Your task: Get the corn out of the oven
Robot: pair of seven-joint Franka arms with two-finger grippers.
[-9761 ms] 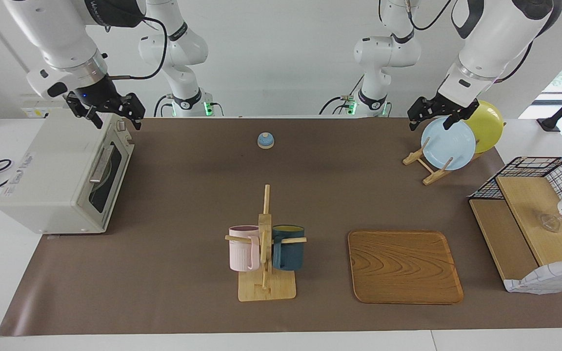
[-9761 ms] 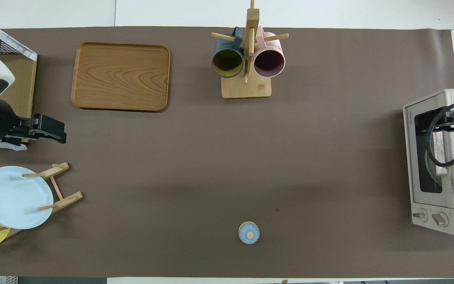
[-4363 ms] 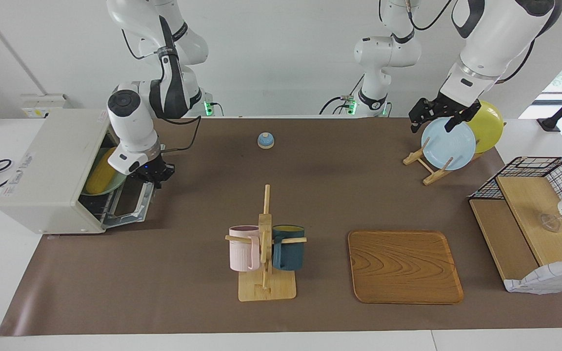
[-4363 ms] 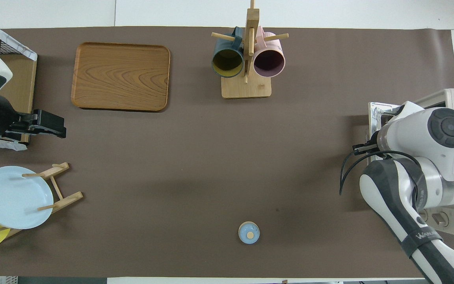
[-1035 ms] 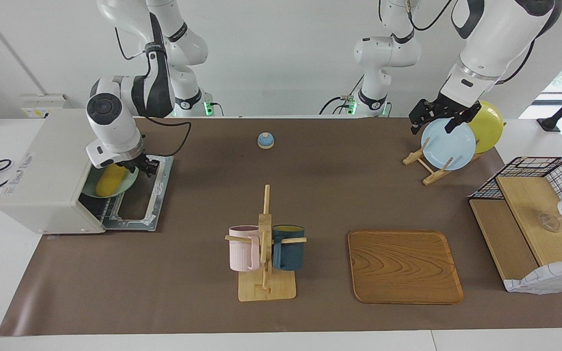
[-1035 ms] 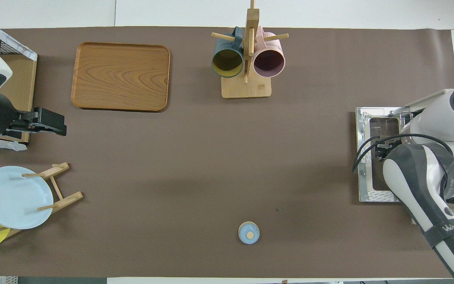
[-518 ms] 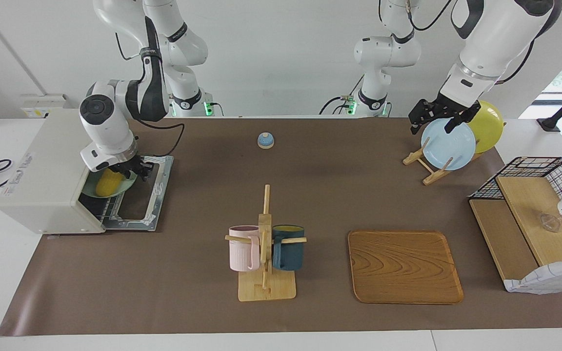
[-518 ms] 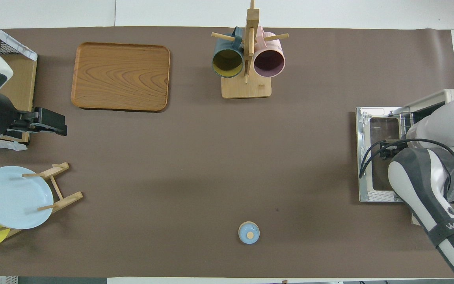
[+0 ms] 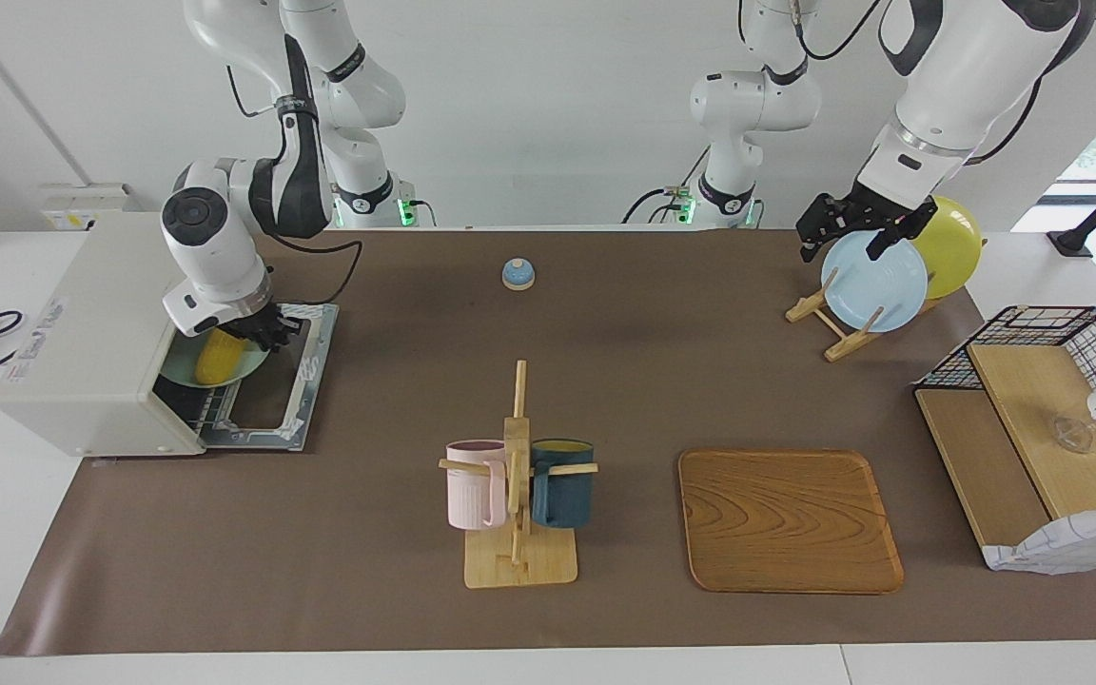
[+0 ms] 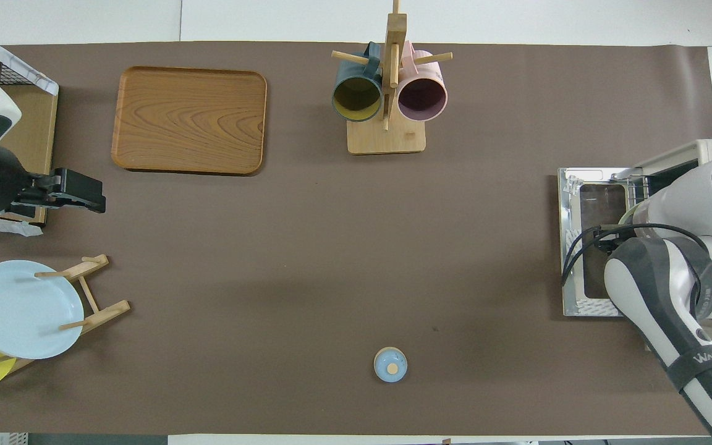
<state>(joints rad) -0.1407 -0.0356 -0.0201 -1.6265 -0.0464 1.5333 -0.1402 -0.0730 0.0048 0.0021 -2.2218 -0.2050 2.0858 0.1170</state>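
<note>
- Facing view: the oven [image 9: 101, 333] is sitting at the right arm's end of the table, its door [image 9: 272, 381] lying flat open.
- The corn [image 9: 218, 357] is lying on a green plate [image 9: 188, 366] in the oven mouth.
- The right gripper [image 9: 258, 333] is closing on the green plate's rim, fingers nearly shut.
- The left gripper [image 9: 848, 228] is hanging wide open in front of the blue plate [image 9: 873, 281], waiting.
- Overhead view: the right arm [image 10: 677, 278] is covering the oven mouth; the corn is hidden.
- The left gripper [image 10: 75, 198] is hanging beside the tray [image 10: 189, 120].
</note>
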